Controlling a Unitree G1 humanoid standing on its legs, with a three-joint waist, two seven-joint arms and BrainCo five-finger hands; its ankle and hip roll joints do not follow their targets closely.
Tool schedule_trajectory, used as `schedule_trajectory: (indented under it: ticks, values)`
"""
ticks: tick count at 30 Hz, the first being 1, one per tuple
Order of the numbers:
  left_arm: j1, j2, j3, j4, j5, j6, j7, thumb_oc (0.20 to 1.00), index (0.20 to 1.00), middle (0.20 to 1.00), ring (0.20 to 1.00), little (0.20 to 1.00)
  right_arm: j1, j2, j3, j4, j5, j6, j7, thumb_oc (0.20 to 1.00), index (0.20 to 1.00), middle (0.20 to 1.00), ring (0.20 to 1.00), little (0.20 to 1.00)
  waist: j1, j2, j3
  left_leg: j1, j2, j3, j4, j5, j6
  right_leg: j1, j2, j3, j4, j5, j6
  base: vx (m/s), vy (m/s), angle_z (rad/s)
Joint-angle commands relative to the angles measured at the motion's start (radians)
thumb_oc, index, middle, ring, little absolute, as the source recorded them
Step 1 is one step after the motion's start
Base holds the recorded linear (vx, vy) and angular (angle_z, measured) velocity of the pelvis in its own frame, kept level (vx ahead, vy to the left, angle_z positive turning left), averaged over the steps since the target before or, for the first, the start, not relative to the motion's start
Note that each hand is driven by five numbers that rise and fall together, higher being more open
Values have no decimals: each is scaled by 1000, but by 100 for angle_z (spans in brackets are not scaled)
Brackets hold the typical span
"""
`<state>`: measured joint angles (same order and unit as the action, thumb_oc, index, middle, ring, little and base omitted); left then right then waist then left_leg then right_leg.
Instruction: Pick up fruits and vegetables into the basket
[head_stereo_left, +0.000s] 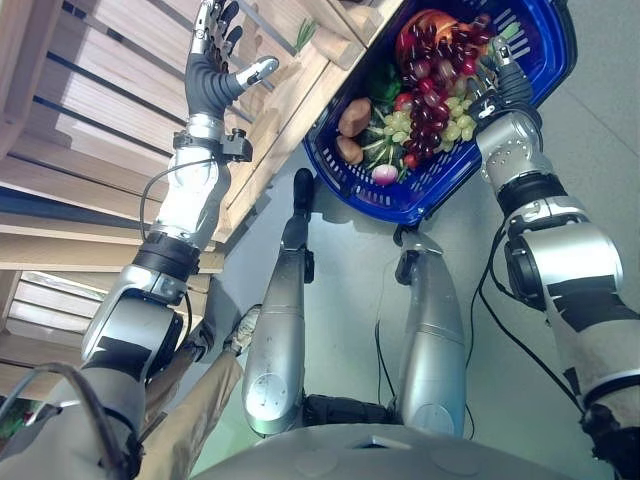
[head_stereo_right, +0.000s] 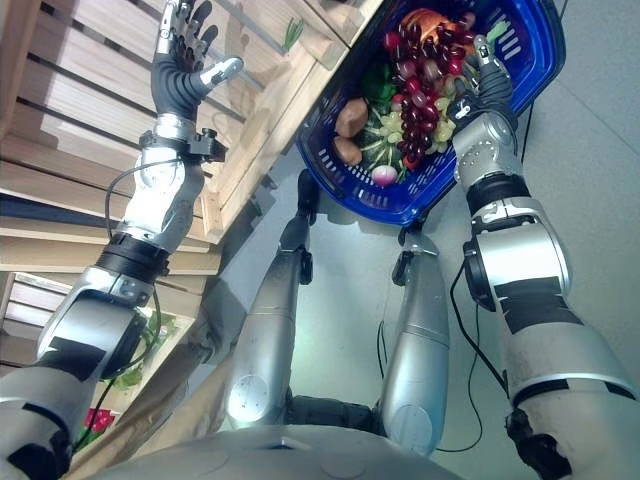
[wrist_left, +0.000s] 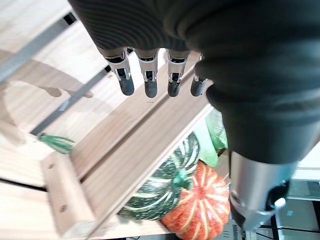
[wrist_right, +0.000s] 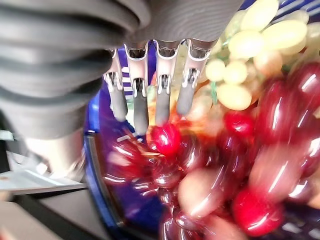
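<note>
A blue plastic basket (head_stereo_left: 432, 207) hangs at the upper right, filled with red grapes (head_stereo_left: 432, 92), green grapes (head_stereo_left: 456, 122), brown round produce (head_stereo_left: 354, 117), a radish (head_stereo_left: 385, 175) and leafy greens. My right hand (head_stereo_left: 497, 78) reaches into it with straight fingers (wrist_right: 162, 95) just above the red grapes (wrist_right: 166, 140) and holds nothing. My left hand (head_stereo_left: 213, 62) is raised over the wooden shelf slats (head_stereo_left: 120, 110) at the upper left, open and empty. Past its fingers (wrist_left: 149, 75) lie a green striped squash (wrist_left: 162, 187) and an orange pumpkin (wrist_left: 200, 210) below the wooden rail.
A small green sprig (wrist_left: 54, 142) lies on the wooden slats by the shelf edge (head_stereo_left: 290, 110). A person's trouser leg (head_stereo_left: 195, 405) and shoe (head_stereo_left: 245, 325) stand close at the lower left, beside the shelf. Grey floor spreads to the right.
</note>
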<state>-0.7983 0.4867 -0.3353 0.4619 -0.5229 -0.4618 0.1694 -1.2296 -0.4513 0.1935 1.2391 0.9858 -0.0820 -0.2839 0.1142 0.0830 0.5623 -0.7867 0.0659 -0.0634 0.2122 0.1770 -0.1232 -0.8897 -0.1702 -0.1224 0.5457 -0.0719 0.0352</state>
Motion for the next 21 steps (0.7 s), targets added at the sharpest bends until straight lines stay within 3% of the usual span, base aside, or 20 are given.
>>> schedule_trajectory:
  ticks: [1,6,10,17,21]
  values:
    - [1,-16,12,-50,-17,-53,3,1000,1000,1000,1000,1000,-16,-55,51,5,-64,20,-63,1000,1000,1000,1000,1000,2,68,-42,-33,-119,51,118,-116,104,41,73,-57,-60,23,-12,0,0,0]
    - [14,-14,9,-58,-14,-56,8,1000,1000,1000,1000,1000,-20,-61,55,23,-77,65,-102,1000,1000,1000,1000,1000,7,71,-42,-41,-120,48,127,-116,106,32,75,-56,-43,18,-14,0,0,0]
    - [27,-8,7,-69,-8,-47,20,1000,1000,1000,1000,1000,-13,-63,58,33,-76,61,-108,1000,1000,1000,1000,1000,10,73,-42,-33,-122,44,123,-114,107,38,77,-56,-42,17,-14,0,0,0]
    - [61,6,15,-67,7,-18,26,1000,1000,1000,1000,1000,27,-48,40,5,-115,-22,-80,1000,1000,1000,1000,1000,4,61,-42,32,-123,42,93,-114,106,103,91,-53,-72,21,-12,-9,17,1]
    - [88,19,28,-37,-50,45,17,1000,1000,1000,1000,1000,81,-41,39,-31,-181,-81,-8,1000,1000,1000,1000,1000,-5,48,-42,110,-120,49,47,-107,104,185,92,-54,-123,32,-6,-31,55,2]
